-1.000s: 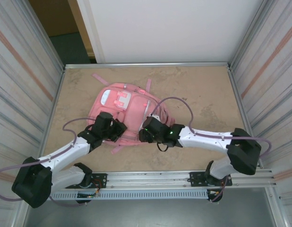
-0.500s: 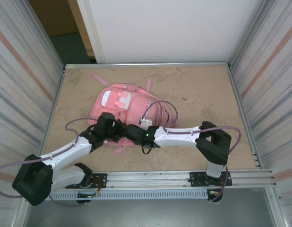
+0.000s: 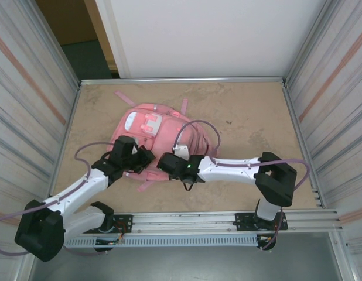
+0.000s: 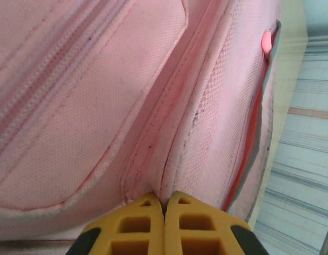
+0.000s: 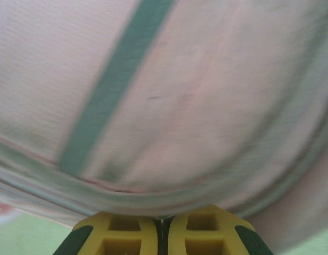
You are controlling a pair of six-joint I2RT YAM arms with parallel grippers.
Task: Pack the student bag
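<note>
The student bag [image 3: 160, 126], a big soft pink backpack, lies flat on the table left of centre. My left gripper [image 3: 147, 157] is at its near left side. In the left wrist view its yellow fingers [image 4: 145, 218] are shut, pinching a seam fold of the bag [image 4: 100, 106] right at the left gripper's tips [image 4: 164, 199]. My right gripper [image 3: 160, 163] reaches across to the bag's near edge, close beside the left one. In the blurred right wrist view the right gripper [image 5: 163, 219] is shut, with the pale rim of the bag [image 5: 196, 95] meeting its tips.
A loose pink strap [image 3: 147, 185] trails toward the near rail [image 3: 187, 219], another strap [image 3: 125, 98] lies at the back left. Bare tan table [image 3: 251, 123] spreads to the right. Corrugated walls [image 3: 28, 105] close in both sides.
My right gripper has turned a little at the bag's near edge and its jaws have gone from open to shut. The left gripper shifted slightly, still pinching the bag.
</note>
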